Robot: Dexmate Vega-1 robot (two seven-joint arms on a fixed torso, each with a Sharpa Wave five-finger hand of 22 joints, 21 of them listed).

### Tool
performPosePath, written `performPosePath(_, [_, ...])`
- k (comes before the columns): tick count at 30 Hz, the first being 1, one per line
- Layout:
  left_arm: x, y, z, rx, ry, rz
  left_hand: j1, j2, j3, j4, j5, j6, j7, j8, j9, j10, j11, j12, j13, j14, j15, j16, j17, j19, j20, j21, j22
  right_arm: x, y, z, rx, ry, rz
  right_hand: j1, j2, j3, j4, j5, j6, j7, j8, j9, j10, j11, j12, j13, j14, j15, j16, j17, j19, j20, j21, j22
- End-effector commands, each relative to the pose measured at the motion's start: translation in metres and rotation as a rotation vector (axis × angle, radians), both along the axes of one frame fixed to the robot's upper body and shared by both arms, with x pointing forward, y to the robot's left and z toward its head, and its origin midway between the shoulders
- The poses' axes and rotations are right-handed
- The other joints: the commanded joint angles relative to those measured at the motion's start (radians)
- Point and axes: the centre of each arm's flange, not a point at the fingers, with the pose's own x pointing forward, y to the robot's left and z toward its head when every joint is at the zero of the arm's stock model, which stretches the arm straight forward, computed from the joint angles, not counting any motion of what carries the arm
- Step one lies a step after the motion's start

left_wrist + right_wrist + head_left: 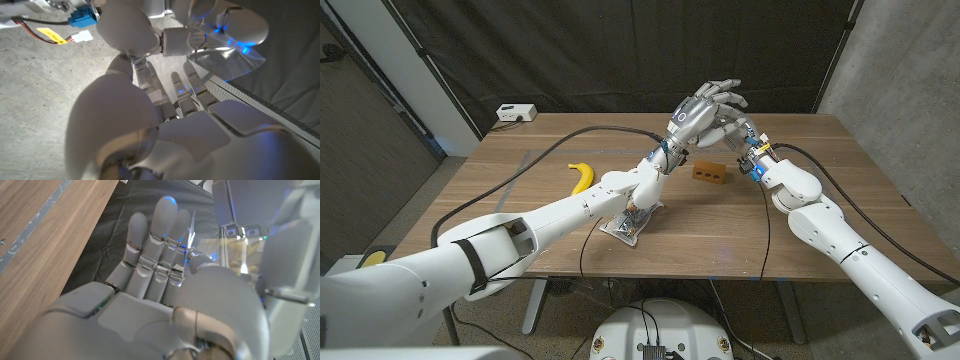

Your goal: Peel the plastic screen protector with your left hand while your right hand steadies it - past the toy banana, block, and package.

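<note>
The brown wooden table point(840, 215) carries everything, and both white arms reach across it to meet above its far middle. The left arm stretches long from the near left corner, its hand point(705, 112) raised with the fingers curled over toward the other. The right arm bends in from the near right, its hand point(744, 140) lifted just beside the left one, the two touching or nearly so.

Between them is the clear, glossy plastic screen protector point(235, 247), a thin transparent sheet that catches blue and white glints and shows the hand behind it. In the right wrist view the right hand's fingers point(160, 245) stand straight along the sheet's edge with the thumb pressed beside it, so this hand grips the sheet. In the left wrist view the sheet point(230, 60) sits at the left hand's fingertips; whether the left hand pinches it I cannot tell.

On the table below lie a crinkled clear plastic package point(632, 222) under the left forearm, a yellow toy banana point(582, 176) to the left, and a small brown block point(709, 172) near the right wrist.
</note>
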Motion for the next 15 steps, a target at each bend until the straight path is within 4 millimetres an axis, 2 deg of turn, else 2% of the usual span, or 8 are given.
performPosePath(1, [-0.0066, 0.0089, -0.0054, -0.099, 0.014, -0.096, 0.008, 0.008, -0.002, 0.004, 0.009, 0.045, -0.052, 0.058, 0.009, 0.025, -0.011, 0.001, 0.003, 0.018, -0.173, 0.005, 0.004, 0.004, 0.001, 0.007, 0.001, 0.0027, 0.0007, 0.0005, -0.007, 0.002, -0.025, 0.003, 0.005, 0.074, -0.066, 0.007, 0.04, 0.035, 0.008, 0.004, 0.031, -0.012, 0.002, -0.001, -0.029, -0.035, 0.003, 0.005, 0.013, -0.116, 0.0, 0.003])
performPosePath(5, [-0.0069, 0.0102, -0.0055, -0.116, 0.01, -0.091, 0.009, 0.011, -0.004, 0.006, 0.01, 0.035, -0.061, 0.057, 0.012, 0.025, -0.011, -0.001, 0.004, 0.026, -0.173, 0.008, 0.005, 0.009, 0.001, 0.011, 0.001, 0.0035, 0.002, 0.001, -0.006, 0.006, -0.025, 0.003, 0.005, 0.074, -0.066, 0.007, 0.041, 0.035, 0.007, 0.003, 0.029, -0.011, 0.002, 0.0, -0.028, -0.036, 0.004, 0.007, 0.012, -0.116, 0.0, 0.002])
performPosePath(11, [-0.0054, 0.0123, -0.0069, -0.144, 0.02, -0.105, -0.004, 0.015, -0.013, 0.018, 0.011, 0.007, -0.088, 0.051, 0.016, 0.001, -0.008, -0.018, 0.001, 0.041, -0.17, 0.011, 0.008, 0.017, 0.004, 0.018, 0.0, 0.0036, 0.0041, 0.0009, -0.008, 0.006, -0.026, 0.004, 0.005, 0.074, -0.066, 0.007, 0.041, 0.035, 0.006, 0.004, 0.027, -0.012, 0.002, 0.001, -0.028, -0.036, 0.004, 0.006, 0.01, -0.116, -0.001, 0.001])
performPosePath(13, [-0.0051, 0.0129, -0.0067, -0.133, 0.016, -0.109, -0.018, 0.013, -0.024, 0.029, 0.007, -0.001, -0.105, 0.045, 0.005, -0.022, -0.009, -0.042, -0.011, 0.039, -0.166, 0.009, 0.008, 0.013, 0.013, 0.02, -0.002, 0.0033, 0.0043, 0.0008, -0.004, 0.007, -0.029, 0.005, 0.005, 0.073, -0.067, 0.007, 0.04, 0.035, 0.005, 0.002, 0.028, -0.012, 0.002, 0.001, -0.027, -0.036, 0.003, 0.003, 0.01, -0.116, -0.001, 0.002])
performPosePath(15, [-0.0057, 0.0135, -0.0058, -0.115, 0.004, -0.106, -0.035, -0.001, -0.045, 0.039, -0.003, -0.006, -0.133, 0.039, -0.014, -0.052, -0.007, -0.083, -0.032, 0.025, -0.164, 0.003, 0.007, 0.0, 0.024, 0.019, -0.007, 0.0032, 0.0047, 0.0007, -0.003, 0.009, -0.031, 0.005, 0.006, 0.074, -0.066, 0.007, 0.04, 0.036, 0.004, 0.002, 0.028, -0.012, 0.003, 0.002, -0.03, -0.036, 0.003, 0.005, 0.008, -0.116, -0.003, -0.001])
